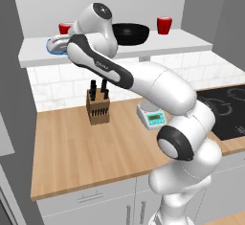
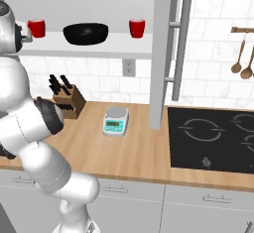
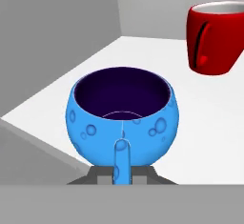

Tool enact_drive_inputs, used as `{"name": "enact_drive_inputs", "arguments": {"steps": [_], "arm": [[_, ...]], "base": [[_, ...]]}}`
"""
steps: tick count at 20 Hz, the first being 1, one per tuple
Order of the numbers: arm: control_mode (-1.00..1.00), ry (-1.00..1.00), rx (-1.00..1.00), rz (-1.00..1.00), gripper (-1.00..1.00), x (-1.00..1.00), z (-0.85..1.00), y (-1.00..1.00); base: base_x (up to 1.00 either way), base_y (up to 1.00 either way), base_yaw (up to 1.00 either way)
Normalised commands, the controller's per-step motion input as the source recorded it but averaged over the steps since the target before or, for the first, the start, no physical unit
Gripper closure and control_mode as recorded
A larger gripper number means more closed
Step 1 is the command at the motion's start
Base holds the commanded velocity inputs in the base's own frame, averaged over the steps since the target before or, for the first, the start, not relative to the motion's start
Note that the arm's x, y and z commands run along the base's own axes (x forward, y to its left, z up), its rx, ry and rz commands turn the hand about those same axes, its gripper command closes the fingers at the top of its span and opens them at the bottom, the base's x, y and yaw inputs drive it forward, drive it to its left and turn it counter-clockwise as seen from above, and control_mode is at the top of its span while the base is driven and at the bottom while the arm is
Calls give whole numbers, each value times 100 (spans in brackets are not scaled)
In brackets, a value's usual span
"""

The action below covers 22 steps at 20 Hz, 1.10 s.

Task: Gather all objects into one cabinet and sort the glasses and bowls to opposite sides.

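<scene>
Blue mug (image 3: 122, 119) sits right up against my fingers (image 3: 122, 170), nearest thing to my camera, its handle running straight down between them. They are closed as tight as they go on that handle, so I judge I have hold of the mug by it. Its dark hollow faces up and away from me, and its base is at the shelf board (image 3: 200, 137) of the cabinet, though I cannot tell whether it rests there or hangs just clear.

Ahead of my fingers and off to the right stands a red cup (image 3: 213, 37), upright, apart from the mug with bare shelf between them. To the left the shelf ends at the grey side panel (image 3: 57, 27), so I am at that end of the cabinet. Seen from the base behind me, my wrist covers this corner, with the blue mug (image 1: 56, 47) peeking out beside it and the near red cup (image 1: 65, 27) just behind.

Further right along the shelf lie the black bowl (image 1: 130, 32) and, beyond it, the second red cup (image 1: 164, 25). So everything is already on one shelf, but glasses stand at both ends with a bowl between. My guess is that the blue mug belongs with the red cups, away from the black bowl, and the close red cup is what I must not clip when swinging right.

Below, on the tabletop (image 1: 72, 152), the knife block (image 1: 98, 105) and scale (image 1: 153, 116) are well clear.
</scene>
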Motion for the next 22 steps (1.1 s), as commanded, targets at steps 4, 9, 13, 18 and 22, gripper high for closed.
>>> {"name": "enact_drive_inputs", "arguments": {"steps": [4,9,13,18,22], "arm": [[-100,0,0,-1,100,47,0,17],[-100,0,-2,-1,100,53,0,24],[-100,0,-2,-2,100,35,0,35],[-100,0,-3,-4,100,32,0,19],[-100,1,-5,-5,100,31,-1,8]], "base": [[0,0,0],[0,0,0],[0,0,0],[0,0,0],[0,0,0]]}}
